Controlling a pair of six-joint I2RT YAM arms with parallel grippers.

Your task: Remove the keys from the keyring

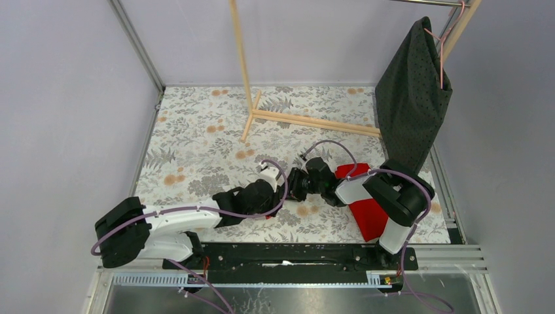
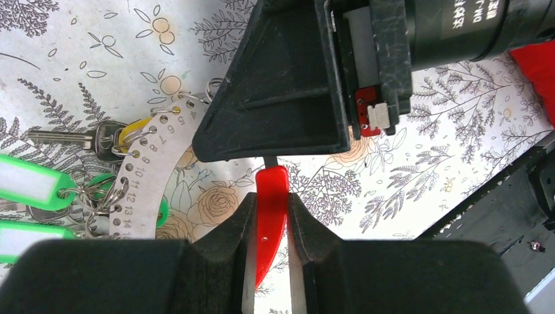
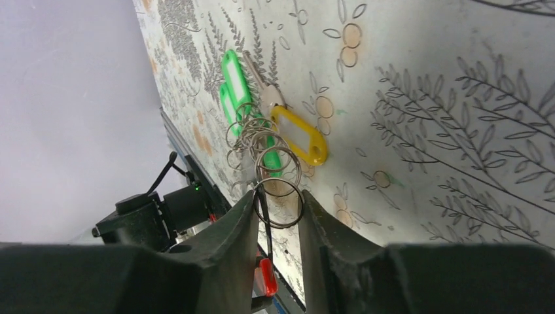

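Where the two arms meet over the table, the left claw (image 2: 270, 203) is clamped on a thin tool's red handle (image 2: 271, 186), whose rounded end stands out beyond the fingertips. Directly beyond the left claw, close against that end, is the right claw (image 3: 278, 196). Its jaws stand partly apart with a small wire ring (image 3: 288, 224) spanning the gap. Whether the pads pinch the ring cannot be told. The tool's dark shaft runs from this ring down to the red handle.

The keyring (image 2: 147, 170), a whitish curved band with numbered holes, lies flat just beside the left claw, on the left of the left wrist view, apart from its fingers. Hung on it by small rings, on the side away from the left claw, are a metal key (image 2: 62, 137), a yellow tag (image 2: 134, 127) and green tags (image 2: 29, 183). More wire loops lie bunched between these and the band.

Surface: a table cover (image 1: 196, 131) printed with grey leaves and orange flowers, lying flat. A red cloth (image 1: 366, 212) lies well to the right of the left claw in the top view, partly under the right arm. Farther back from the left claw stands a wooden rack (image 1: 307, 121), and a dark dotted garment (image 1: 412, 91) hangs on a hanger to its right. Plain grey walls (image 1: 65, 98) close in the area on both sides and behind.
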